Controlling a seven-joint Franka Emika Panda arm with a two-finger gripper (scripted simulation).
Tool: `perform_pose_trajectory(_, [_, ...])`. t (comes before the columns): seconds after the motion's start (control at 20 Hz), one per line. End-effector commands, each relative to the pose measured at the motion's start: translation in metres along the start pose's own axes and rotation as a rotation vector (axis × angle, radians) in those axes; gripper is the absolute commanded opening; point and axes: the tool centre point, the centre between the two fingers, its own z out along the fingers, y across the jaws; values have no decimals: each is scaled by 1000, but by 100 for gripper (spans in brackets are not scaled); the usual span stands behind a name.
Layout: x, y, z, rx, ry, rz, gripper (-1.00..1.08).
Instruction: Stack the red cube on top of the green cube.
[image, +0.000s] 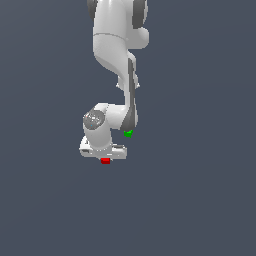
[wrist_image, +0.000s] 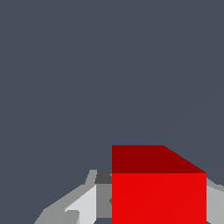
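My pincer (image: 105, 158) has the red cube (image: 105, 161) between its fingers, as far as I can judge: in the wrist view the red cube (wrist_image: 158, 197) fills the space between my two pale fingers (wrist_image: 85, 205), one flanking it on each side. The contact faces themselves are hidden by the cube, so I read this as clamped on the red cube rather than see it outright. A grip across opposite faces like this should keep it square for setting down flat.

The green cube (image: 128, 133) sits apart from my pincer, off toward the arm's forearm link and partly tucked behind it in the exterior view. It is near, but not under me. I judge the carry across to it is what remains, then a level descent onto its top.

The exterior view gives me what the wrist cannot: both cubes at once and the gap between them. It does not show my fingers clearly, since the hand body covers them. The wrist view gives the close look at fingers and cube, but nothing of the green cube, and only bare grey worktop (wrist_image: 109, 65) beyond. Neither view tells me plainly whether the red cube is lifted or resting on the worktop.
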Motion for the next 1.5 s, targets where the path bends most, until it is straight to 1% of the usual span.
perform_pose_trajectory(0.0, [0,0,0,0,0,0,-100])
perform_pose_trajectory(0.35, [-1,0,-19,0,0,0,-100])
perform_pose_trajectory(0.75, [-2,0,-73,0,0,0,-100])
perform_pose_trajectory(0.95, [-1,0,-92,0,0,0,-100])
perform_pose_trajectory(1.15, [0,0,-100,0,0,0,-100])
perform_pose_trajectory(1.45, [-3,-1,-98,0,1,0,-100])
